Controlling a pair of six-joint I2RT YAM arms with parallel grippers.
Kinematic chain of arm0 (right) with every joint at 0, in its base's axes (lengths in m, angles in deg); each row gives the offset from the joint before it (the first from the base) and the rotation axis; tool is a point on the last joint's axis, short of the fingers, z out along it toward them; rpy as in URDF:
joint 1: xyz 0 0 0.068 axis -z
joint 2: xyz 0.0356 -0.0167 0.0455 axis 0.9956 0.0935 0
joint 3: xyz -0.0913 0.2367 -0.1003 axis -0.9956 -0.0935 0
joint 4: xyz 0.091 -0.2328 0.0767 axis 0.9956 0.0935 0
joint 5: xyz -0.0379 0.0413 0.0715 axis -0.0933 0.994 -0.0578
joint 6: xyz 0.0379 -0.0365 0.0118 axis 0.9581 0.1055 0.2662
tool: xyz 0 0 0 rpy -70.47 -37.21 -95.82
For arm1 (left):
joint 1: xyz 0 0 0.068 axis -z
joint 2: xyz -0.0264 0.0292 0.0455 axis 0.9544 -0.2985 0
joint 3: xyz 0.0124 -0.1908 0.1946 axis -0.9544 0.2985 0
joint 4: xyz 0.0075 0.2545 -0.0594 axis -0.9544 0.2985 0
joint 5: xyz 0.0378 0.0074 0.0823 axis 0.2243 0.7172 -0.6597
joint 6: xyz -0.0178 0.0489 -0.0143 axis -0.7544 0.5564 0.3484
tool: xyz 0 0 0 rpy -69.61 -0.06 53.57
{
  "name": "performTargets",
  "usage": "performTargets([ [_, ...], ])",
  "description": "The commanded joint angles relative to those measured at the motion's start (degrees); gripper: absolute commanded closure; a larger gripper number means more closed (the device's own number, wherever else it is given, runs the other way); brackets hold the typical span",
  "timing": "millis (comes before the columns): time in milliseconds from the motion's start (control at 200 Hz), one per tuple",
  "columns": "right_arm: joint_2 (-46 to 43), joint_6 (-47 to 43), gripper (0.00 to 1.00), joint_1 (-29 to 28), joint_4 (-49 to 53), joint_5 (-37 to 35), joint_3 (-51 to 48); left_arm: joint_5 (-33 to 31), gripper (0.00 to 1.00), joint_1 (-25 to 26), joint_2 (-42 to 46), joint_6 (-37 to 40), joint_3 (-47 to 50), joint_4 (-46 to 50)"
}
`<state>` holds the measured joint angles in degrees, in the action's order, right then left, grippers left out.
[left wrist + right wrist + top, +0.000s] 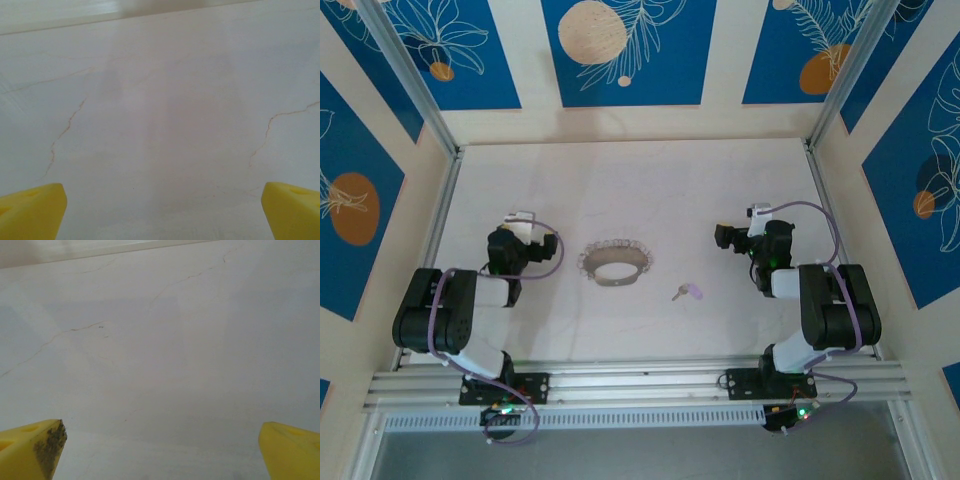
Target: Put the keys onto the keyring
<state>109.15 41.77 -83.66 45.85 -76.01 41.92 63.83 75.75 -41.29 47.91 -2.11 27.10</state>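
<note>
We see our left pincer [162,212] and right pincer [162,452] both spread wide over the bare pale desk [640,190], pinching nothing. Between the two arms the keyring [617,281] lies flat on the desk, and the lilac-headed key [688,292] rests near its right side, apart from it

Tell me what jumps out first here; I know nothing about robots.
The two black arms catch the eye first: the left arm and the right arm, folded at the near corners of the white table. Between them lie the toothed keyring and, apart from it toward the right arm, a tiny lilac-headed key. Bold blue panels with orange discs cover the walls.
</note>
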Motion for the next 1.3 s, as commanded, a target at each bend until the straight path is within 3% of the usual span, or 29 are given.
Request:
performTargets([
  [0,-6.2,-0.6,0.01,-0.7,7.2,-1.8,2.9,-0.6,0.0,-0.5,3.8,-0.7,-4.4,8.0],
  [70,-10.8,0.6,0.01,-1.0,16.9,-1.7,6.1,-1.1,0.0,-0.5,6.7,-0.8,-7.9,16.7],
  [215,-14.4,15.5,0.01,0.7,36.1,-1.4,15.3,-0.3,0.0,-0.3,11.7,-5.0,-14.3,30.0],
  [450,-12.5,21.1,0.0,-1.2,39.5,11.9,17.6,2.6,0.01,4.1,20.3,-21.1,-20.2,50.9],
  [635,-11.9,25.7,0.12,-7.9,42.2,17.8,15.7,2.2,0.05,13.3,25.2,-30.1,-20.6,64.8],
  [755,-10.3,25.3,0.15,-16.6,48.1,12.1,16.6,0.5,0.05,21.5,28.1,-36.6,-16.8,63.5],
  [930,-7.7,26.3,0.19,-25.7,49.3,10.1,15.3,-2.1,0.05,30.6,27.9,-46.1,-11.3,57.8],
  [1115,-5.5,29.8,0.21,-29.8,48.4,11.0,14.9,-5.2,0.05,38.0,22.7,-50.7,-9.7,51.1],
  [1295,-3.8,32.0,0.2,-32.0,46.5,11.0,15.2,-7.0,0.05,40.6,17.2,-52.8,-9.8,46.4],
])
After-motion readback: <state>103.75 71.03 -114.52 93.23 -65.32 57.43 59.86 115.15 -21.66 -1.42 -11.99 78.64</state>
